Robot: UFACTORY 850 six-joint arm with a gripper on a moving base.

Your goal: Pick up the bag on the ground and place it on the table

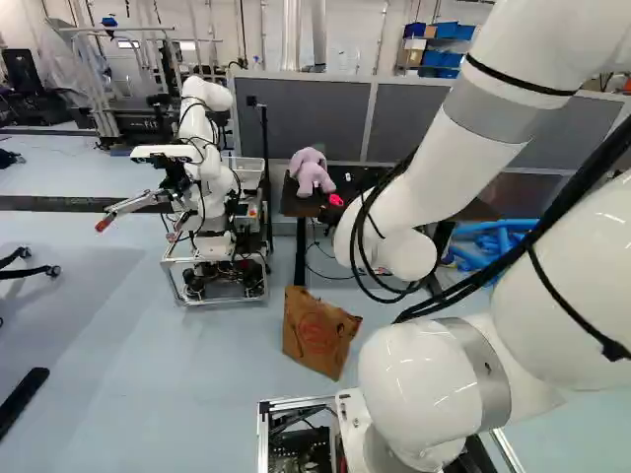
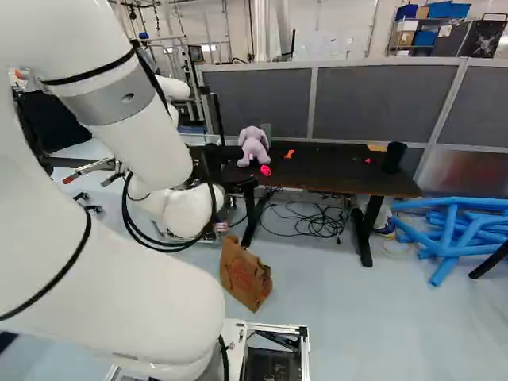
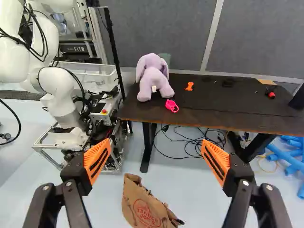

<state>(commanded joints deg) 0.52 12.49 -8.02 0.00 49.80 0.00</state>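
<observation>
The brown paper bag [image 1: 317,333] stands on the floor, leaning a little, between my base and the table; it also shows right of my arm in the right base view [image 2: 244,274]. In the wrist view the bag [image 3: 142,206] lies ahead, low between the two widely spread fingers and beyond them, touched by neither. My gripper [image 3: 156,146] is open and holds nothing. In the base views my arm hides most or all of it. The dark table [image 3: 213,102] stands farther ahead, beyond the bag.
On the table are a purple plush elephant [image 3: 153,78], a pink toy [image 3: 172,106], an orange toy [image 3: 189,86] and a black cylinder [image 2: 394,157]. Another robot [image 1: 205,168] stands left of the table. Cables [image 2: 313,221] lie beneath it; blue tubes [image 2: 452,230] lie to its right.
</observation>
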